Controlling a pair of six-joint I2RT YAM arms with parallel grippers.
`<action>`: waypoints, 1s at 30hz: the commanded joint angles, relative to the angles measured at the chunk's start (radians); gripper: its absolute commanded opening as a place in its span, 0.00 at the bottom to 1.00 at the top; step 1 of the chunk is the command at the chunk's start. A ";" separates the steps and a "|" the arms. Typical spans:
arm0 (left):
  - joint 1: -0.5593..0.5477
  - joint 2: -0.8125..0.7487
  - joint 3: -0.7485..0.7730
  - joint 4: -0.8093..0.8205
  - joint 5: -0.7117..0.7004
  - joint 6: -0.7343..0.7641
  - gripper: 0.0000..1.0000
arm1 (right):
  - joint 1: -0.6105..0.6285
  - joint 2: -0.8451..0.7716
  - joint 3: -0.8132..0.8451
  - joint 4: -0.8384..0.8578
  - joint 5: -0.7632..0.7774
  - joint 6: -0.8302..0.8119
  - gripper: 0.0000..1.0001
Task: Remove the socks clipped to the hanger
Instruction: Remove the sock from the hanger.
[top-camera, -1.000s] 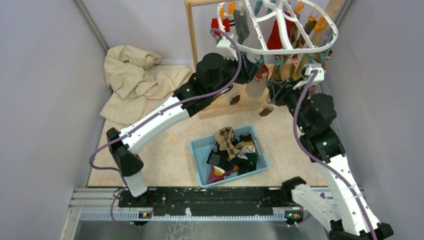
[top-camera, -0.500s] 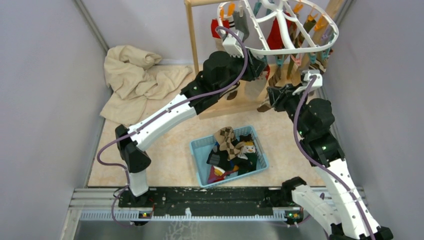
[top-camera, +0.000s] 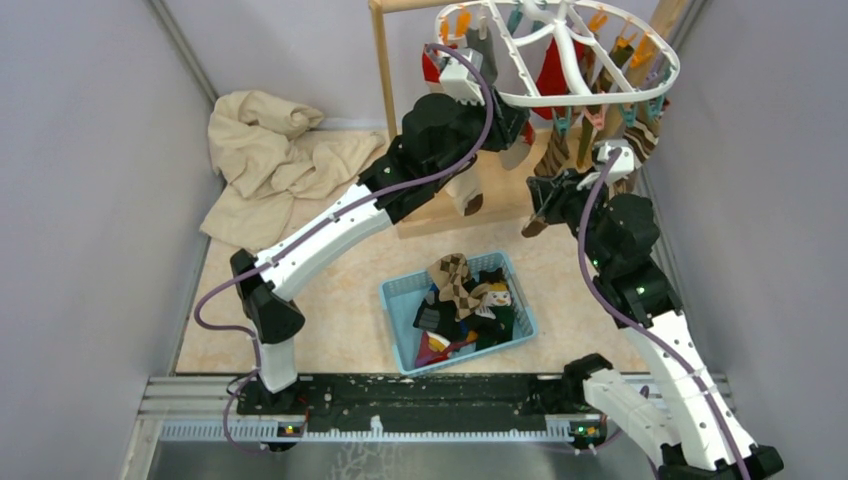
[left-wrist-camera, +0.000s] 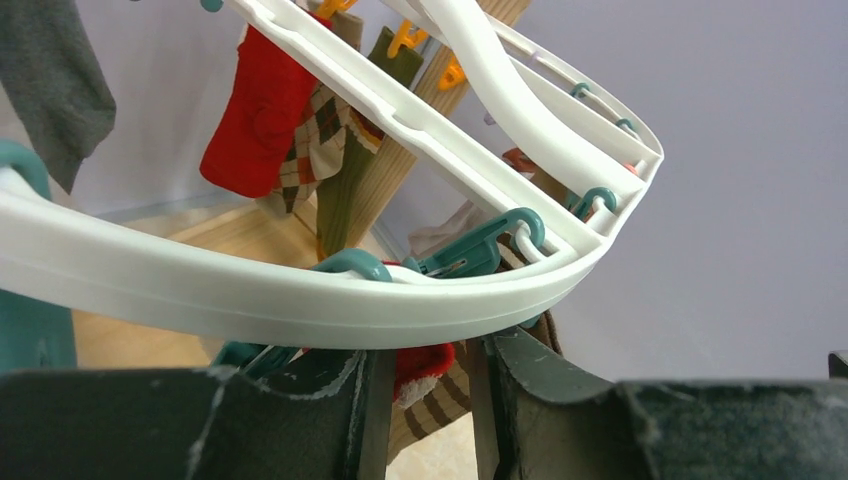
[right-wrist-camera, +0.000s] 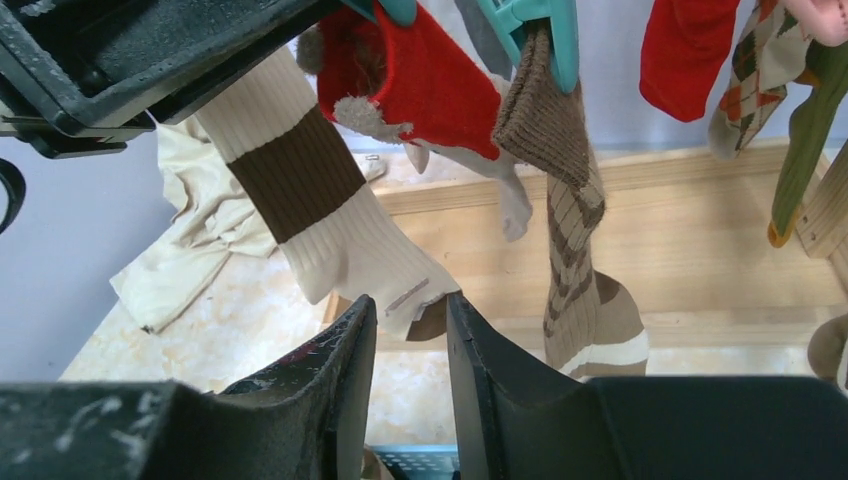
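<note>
The socks (left-wrist-camera: 255, 110), soft knits, are being held under the hanger (left-wrist-camera: 300, 310), a smooth white plastic oval, by teal clips (left-wrist-camera: 480, 250). Beneath its rim a cream ribbed sock (right-wrist-camera: 300, 190) is hanging near the left gripper (left-wrist-camera: 430, 375); the right gripper (right-wrist-camera: 408, 310) is being held narrowly parted at that sock's toe, a grip there not being discernible. Below the hanger, a blue basket (top-camera: 392, 320) is being borne by a speckled beige floor (top-camera: 330, 300), enclosed by grey walls (top-camera: 90, 200).

Note smooth, glossy white plastic on the hanger (left-wrist-camera: 300, 300) and teal plastic on its clips (left-wrist-camera: 480, 245); soft ribbed knit cloth on the socks (right-wrist-camera: 300, 170); pale, matt bare wood on the stand (right-wrist-camera: 680, 230).
</note>
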 joint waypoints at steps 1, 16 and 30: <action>0.013 -0.007 0.023 0.000 -0.033 0.033 0.37 | -0.008 0.022 -0.009 0.078 -0.004 -0.001 0.35; 0.042 -0.062 -0.013 -0.027 0.016 0.041 0.40 | -0.008 0.196 -0.167 0.511 -0.036 -0.075 0.54; 0.102 -0.076 -0.010 -0.053 0.083 0.024 0.41 | -0.032 0.361 -0.151 0.666 -0.015 -0.101 0.53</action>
